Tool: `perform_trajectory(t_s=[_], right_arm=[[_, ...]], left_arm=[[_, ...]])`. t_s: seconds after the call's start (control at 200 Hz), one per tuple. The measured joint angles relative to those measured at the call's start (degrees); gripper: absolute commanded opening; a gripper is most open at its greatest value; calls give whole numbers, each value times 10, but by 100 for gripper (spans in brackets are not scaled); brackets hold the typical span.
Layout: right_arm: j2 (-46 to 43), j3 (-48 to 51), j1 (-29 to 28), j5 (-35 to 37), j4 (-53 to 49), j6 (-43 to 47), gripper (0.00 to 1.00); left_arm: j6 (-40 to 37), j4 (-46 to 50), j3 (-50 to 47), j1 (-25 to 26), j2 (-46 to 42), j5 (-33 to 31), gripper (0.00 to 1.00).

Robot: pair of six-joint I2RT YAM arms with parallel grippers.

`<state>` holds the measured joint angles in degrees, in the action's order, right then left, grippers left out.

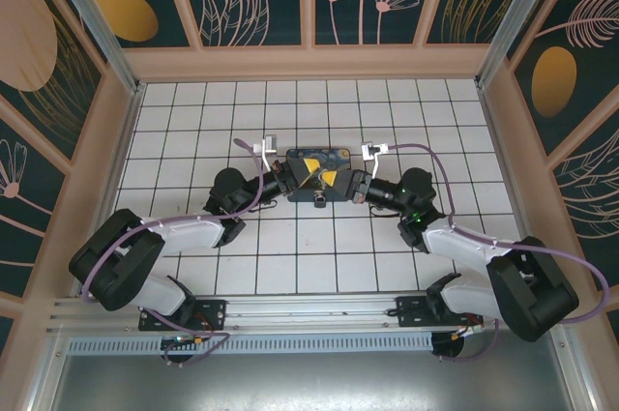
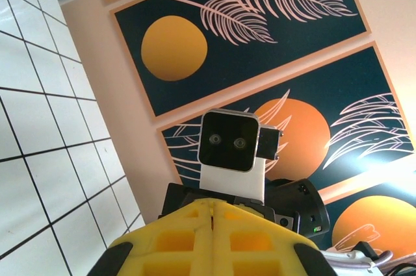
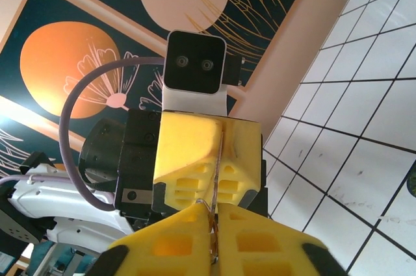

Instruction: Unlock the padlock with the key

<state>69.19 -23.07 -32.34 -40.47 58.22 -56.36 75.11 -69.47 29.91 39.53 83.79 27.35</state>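
Observation:
My two grippers meet tip to tip above the middle of the tiled floor. In the right wrist view a thin silver key [image 3: 216,172] with a small wire ring stands edge-on. Its lower part sits between the yellow fingers of my right gripper [image 3: 213,210], which is shut on it. Its upper part runs into the closed fingers of my left gripper [image 3: 216,182]. From above, the left gripper [image 1: 308,176] and right gripper [image 1: 327,182] touch noses. A tiny black padlock [image 1: 317,200] shows just in front of them. In the left wrist view my left gripper [image 2: 212,203] has its jaws pressed together.
A blue painted tin [image 1: 317,154] lies right behind the gripper tips. Peach walls with dark leaf panels [image 1: 309,61] close in the tiled floor [image 1: 290,256] on three sides. The right arm's wrist camera [image 2: 227,143] faces the left one closely.

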Motion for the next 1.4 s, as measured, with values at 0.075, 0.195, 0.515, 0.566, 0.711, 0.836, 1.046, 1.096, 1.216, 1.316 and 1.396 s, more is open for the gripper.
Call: perform_trajectory(t_s=[0.075, 0.195, 0.515, 0.566, 0.711, 0.836, 1.046, 1.096, 1.216, 1.316, 1.396], right_arm=[[1, 0, 0, 0, 3, 0, 16], [3, 0, 0, 0, 4, 0, 18], [7, 0, 1, 16, 22, -15, 33], [6, 0, 2, 14, 21, -16, 38], [-34, 11, 34, 14, -15, -8, 41], [-53, 11, 39, 14, -26, -2, 39], [-11, 0, 21, 12, -23, 0, 32], [-3, -4, 15, 11, -21, 0, 31], [1, -6, 3, 9, -16, 1, 29], [1, -6, -1, 3, -14, 0, 28], [1, -6, -3, 1, -14, 0, 28]], left_arm=[[0, -8, -1, 0, 1, 3, 0], [2, -16, -3, 0, 4, 6, 0], [4, -23, -9, 1, 9, 28, 0], [1, -21, -13, 1, 7, 28, 0], [-17, 10, -18, 1, -17, 28, 0], [-31, 21, -18, 1, -33, 28, 0], [-33, 24, -18, 1, -32, 36, 0], [-33, 25, -18, 1, -32, 37, 0], [-33, 28, -18, 1, -32, 36, 0], [-33, 29, -18, 1, -32, 35, 0], [-33, 29, -18, 1, -32, 32, 0]])
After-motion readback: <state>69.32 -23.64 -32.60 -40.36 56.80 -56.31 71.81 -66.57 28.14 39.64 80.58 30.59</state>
